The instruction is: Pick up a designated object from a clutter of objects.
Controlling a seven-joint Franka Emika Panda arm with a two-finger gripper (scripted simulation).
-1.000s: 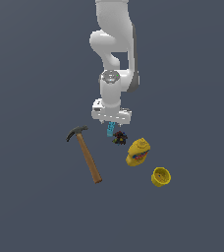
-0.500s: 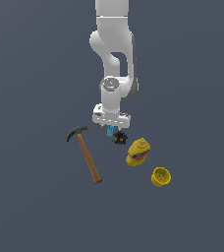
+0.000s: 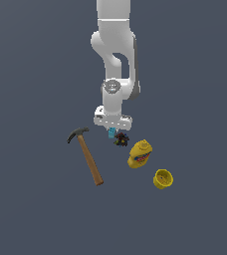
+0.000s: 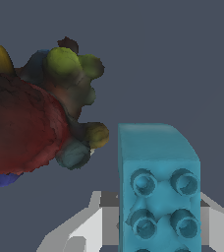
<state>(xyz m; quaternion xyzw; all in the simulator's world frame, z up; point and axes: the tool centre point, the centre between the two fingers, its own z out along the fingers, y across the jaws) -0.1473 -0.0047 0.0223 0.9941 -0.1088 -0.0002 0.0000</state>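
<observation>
The designated object, a small cyan brick [image 3: 112, 132] with round studs, lies in the clutter of objects directly under the white hand. My gripper [image 3: 112, 133] is lowered around it. In the wrist view the brick [image 4: 158, 187] sits between the two pale fingers [image 4: 79, 231], with a thin dark gap on one side, so the gripper is open with its jaws on either side of the brick. A tiny dark multicoloured object [image 3: 121, 140] lies just beside the brick and looms large in the wrist view [image 4: 30, 123].
A wooden-handled hammer [image 3: 88, 158] lies to the exterior view's left of the gripper. A yellow bottle [image 3: 139, 154] lies on its side to the exterior view's right, and a yellow cup [image 3: 163, 179] lies beyond it. All rest on a flat dark grey floor.
The arm has come straight down over the last second, so the hand now sits low over the brick. The brick and the other objects have not moved.
</observation>
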